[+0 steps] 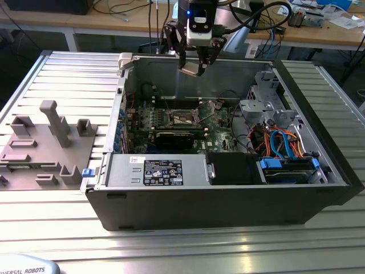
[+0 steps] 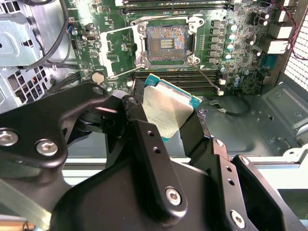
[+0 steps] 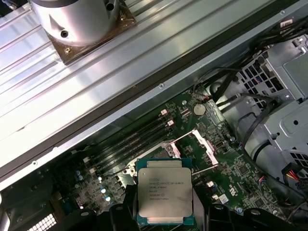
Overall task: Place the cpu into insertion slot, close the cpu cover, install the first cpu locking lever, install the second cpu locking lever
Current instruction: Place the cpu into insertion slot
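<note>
- The dark, square, silver-rimmed insertion slot (image 1: 183, 119) lies uncovered on the green motherboard (image 1: 142, 121), well below the small, square, silvery cpu (image 3: 165, 195).
- The black end effector (image 1: 194, 67) clamps the cpu by opposite edges, tilted between its fingertips, above the open black computer case (image 1: 228, 200).

A silvery-grey top with a teal-green edge is seen on the cpu (image 3: 165, 195). The motherboard (image 2: 108, 19) is shown in green, the insertion slot (image 2: 167, 42) dark, gold-flecked and silver-rimmed. Black is worn by the computer case (image 1: 228, 211); blue and orange are picked out on the cables (image 1: 279, 142). The table (image 1: 182, 251) is ribbed in silver-grey.
</note>
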`<state>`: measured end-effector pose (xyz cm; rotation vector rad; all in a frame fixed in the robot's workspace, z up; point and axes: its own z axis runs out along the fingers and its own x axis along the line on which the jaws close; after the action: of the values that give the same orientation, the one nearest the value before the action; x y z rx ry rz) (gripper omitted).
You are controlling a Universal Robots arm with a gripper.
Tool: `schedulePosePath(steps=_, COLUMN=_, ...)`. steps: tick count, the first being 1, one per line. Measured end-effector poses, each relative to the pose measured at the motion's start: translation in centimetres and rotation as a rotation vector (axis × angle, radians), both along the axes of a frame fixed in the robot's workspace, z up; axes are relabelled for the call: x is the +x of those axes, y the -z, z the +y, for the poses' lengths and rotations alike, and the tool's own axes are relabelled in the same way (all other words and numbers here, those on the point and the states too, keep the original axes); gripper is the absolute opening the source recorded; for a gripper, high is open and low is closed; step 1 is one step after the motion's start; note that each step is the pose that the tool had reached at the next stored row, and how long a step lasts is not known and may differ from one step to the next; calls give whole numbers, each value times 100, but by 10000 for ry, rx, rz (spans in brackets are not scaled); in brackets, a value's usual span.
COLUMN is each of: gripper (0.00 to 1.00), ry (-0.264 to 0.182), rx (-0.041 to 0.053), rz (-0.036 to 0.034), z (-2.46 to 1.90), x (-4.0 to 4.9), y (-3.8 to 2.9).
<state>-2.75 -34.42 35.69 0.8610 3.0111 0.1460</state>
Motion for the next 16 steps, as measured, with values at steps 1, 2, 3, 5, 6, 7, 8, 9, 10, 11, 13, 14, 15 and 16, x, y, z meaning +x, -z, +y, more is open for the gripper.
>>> schedulePosePath(steps=1, gripper=54, ry=5, rx=0, rz=0, z=0, x=0, y=0)
schedulePosePath(steps=2, gripper=54, ry=10, rx=0, rz=-1, z=0, x=0, y=0)
schedulePosePath(steps=3, gripper=54, ry=13, rx=0, rz=0, z=0, x=0, y=0)
schedulePosePath(steps=5, gripper=54, ry=23, rx=0, rz=0, z=0, x=0, y=0)
schedulePosePath(steps=6, gripper=54, ry=27, rx=0, rz=0, z=0, x=0, y=0)
schedulePosePath(steps=7, gripper=54, ry=34, rx=0, rz=0, z=0, x=0, y=0)
schedulePosePath(steps=8, gripper=54, ry=40, rx=0, rz=0, z=0, x=0, y=0)
schedulePosePath(steps=9, gripper=54, ry=45, rx=0, rz=0, z=0, x=0, y=0)
schedulePosePath(steps=10, gripper=54, ry=49, rx=0, rz=0, z=0, x=0, y=0)
schedulePosePath(steps=11, gripper=54, ry=55, rx=0, rz=0, z=0, x=0, y=0)
schedulePosePath(steps=13, gripper=54, ry=63, rx=0, rz=0, z=0, x=0, y=0)
schedulePosePath(steps=14, gripper=54, ry=68, rx=0, rz=0, z=0, x=0, y=0)
schedulePosePath(steps=15, gripper=54, ry=73, rx=0, rz=0, z=0, x=0, y=0)
schedulePosePath(steps=16, gripper=54, ry=80, rx=-1, rz=0, z=0, x=0, y=0)
